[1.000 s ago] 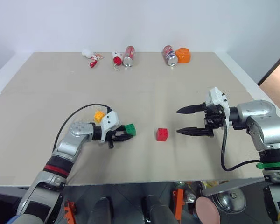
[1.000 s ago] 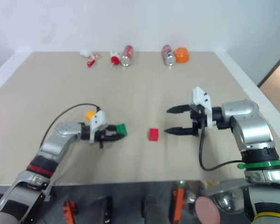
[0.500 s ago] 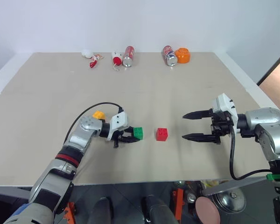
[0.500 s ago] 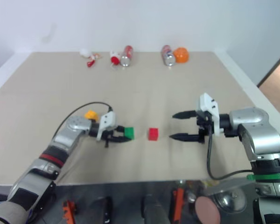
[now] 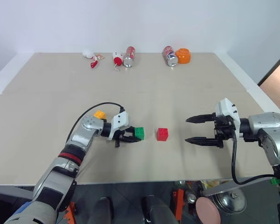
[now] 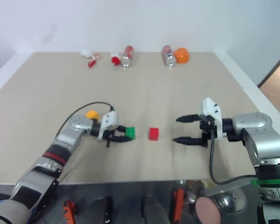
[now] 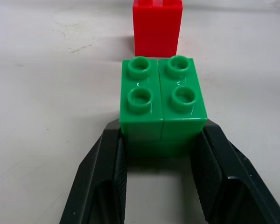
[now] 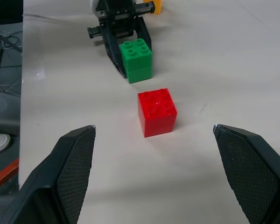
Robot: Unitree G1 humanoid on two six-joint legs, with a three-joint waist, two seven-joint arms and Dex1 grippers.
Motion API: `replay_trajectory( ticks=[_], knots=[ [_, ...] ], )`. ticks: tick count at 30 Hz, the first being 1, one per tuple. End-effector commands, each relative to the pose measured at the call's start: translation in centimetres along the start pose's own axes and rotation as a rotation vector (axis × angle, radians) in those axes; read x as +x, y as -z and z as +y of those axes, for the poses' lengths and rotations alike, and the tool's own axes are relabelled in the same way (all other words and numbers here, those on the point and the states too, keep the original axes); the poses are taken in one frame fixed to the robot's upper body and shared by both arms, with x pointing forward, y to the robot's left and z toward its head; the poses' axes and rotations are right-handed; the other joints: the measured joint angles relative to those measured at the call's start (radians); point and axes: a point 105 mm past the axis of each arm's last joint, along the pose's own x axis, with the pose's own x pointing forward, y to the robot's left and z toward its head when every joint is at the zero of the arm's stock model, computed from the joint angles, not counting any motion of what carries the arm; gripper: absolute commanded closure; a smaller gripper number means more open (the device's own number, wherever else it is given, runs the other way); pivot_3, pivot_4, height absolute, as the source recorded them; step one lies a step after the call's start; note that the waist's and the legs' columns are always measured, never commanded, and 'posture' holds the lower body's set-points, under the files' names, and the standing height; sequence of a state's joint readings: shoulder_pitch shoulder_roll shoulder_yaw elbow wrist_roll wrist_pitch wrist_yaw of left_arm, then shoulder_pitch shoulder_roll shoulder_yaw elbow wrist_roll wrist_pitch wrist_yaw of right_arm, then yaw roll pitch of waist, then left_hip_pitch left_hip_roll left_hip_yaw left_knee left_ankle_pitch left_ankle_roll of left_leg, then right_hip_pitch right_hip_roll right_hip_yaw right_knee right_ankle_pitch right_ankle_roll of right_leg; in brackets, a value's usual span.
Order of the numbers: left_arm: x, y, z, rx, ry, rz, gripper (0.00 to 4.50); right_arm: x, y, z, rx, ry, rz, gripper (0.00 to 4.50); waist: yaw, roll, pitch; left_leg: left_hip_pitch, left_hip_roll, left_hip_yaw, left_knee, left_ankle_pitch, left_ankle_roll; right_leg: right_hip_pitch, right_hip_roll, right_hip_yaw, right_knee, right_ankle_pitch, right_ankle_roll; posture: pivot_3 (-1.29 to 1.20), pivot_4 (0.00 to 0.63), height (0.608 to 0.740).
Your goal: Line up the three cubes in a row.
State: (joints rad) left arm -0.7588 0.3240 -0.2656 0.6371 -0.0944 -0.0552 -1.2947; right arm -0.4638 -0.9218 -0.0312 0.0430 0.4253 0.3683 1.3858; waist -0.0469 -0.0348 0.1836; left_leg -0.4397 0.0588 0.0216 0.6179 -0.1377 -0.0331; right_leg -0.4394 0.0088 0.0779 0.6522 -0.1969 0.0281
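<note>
Left gripper [image 5: 130, 136]: two black matte fingers [image 7: 100, 186], wedge-shaped, clamped on the sides of the green cube [image 5: 139, 133]. Cube rests on the table [image 5: 177, 93], studs up, glossy plastic, four round studs in a square; its lower rear face is shadowed between the fingers.

Right gripper [image 5: 190, 129]: two black tapered fingers [image 8: 70, 172] with a fine cross-hatched pad texture, spread wide, holding nothing, tips pointing toward the red cube [image 5: 162, 134] and standing apart from it.

Red cube: glossy, studded top, upright, alone on bare table between the two grippers, a little toward the near edge from centre. A narrow gap separates it from the green cube; the two sit roughly level with each other, parallel to the near edge.

Yellow cube [image 5: 99, 114]: behind the left wrist, farther from the near edge than the other two, partly covered by the arm; its studs are hard to make out.

Table: flat, matte beige board, pale rim. Wide open surface around the cubes on all sides; right edge well clear of the right gripper.

Far edge: two cans [image 5: 129, 56] lying on their sides, a round orange object [image 5: 182, 55] touching the second can [image 5: 170, 55], and small red-and-white items [image 5: 94, 59], possibly toys, too small to identify.

Black cable [image 5: 91, 111] loops over the left arm.
</note>
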Motion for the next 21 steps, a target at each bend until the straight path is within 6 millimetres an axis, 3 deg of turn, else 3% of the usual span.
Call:
replay_trajectory(
  ticks=[1,14,15,21],
  knots=[
    [0.6,-1.0,-0.1,0.03,0.043,-0.005,3.19,-0.4,-1.1,-0.4,-0.049,0.019,-0.018,0.31,0.002,0.0,0.0,0.0,0.0,0.0,0.0,-0.001,0.001,0.0,0.0,0.0,0.0,0.0,0.0,0.0,0.15,0.74],
    [0.6,-0.1,-0.1,0.041,0.064,0.043,3.19,-0.1,-1.2,-0.2,-0.051,0.019,-0.027,0.31,0.001,0.0,0.0,-0.001,-0.002,-0.001,0.0,-0.003,0.002,0.0,0.0,0.001,0.0,-0.001,0.002,0.0,0.15,0.74],
    [0.6,0.0,0.2,0.046,0.048,0.05,2.09,-0.1,-1.2,-0.2,-0.051,0.02,-0.028,0.31,0.001,0.0,0.0,-0.001,-0.002,-0.001,0.0,-0.003,0.002,0.0,0.0,0.001,0.0,-0.001,0.002,0.0,0.15,0.74],
    [0.4,0.4,0.8,0.07,0.002,0.068,0.11,-0.1,-1.1,-0.2,-0.048,0.024,-0.028,0.31,0.001,0.0,0.0,0.0,-0.002,-0.001,0.001,-0.003,0.002,0.0,0.0,0.002,0.0,-0.001,0.001,0.0,0.15,0.74]
  ],
)
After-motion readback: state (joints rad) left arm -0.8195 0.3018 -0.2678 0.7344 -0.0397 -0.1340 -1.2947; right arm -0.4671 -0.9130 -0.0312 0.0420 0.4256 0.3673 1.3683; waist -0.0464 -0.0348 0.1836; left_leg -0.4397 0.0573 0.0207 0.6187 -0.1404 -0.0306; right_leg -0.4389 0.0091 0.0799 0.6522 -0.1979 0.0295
